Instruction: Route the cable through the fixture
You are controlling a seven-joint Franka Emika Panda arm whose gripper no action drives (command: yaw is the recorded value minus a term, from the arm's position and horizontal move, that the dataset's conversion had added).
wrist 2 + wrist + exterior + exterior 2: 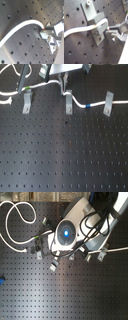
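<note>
The cable (pixel 79 30) is pinched by the closed gripper (pixel 109 30) at the middle clip (pixel 97 23); it could be pulled out if tugged sideways.

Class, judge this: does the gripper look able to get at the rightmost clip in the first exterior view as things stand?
Probably yes. The gripper sits at the middle clip, and the board between it and the rightmost clip carries only the cable.
</note>
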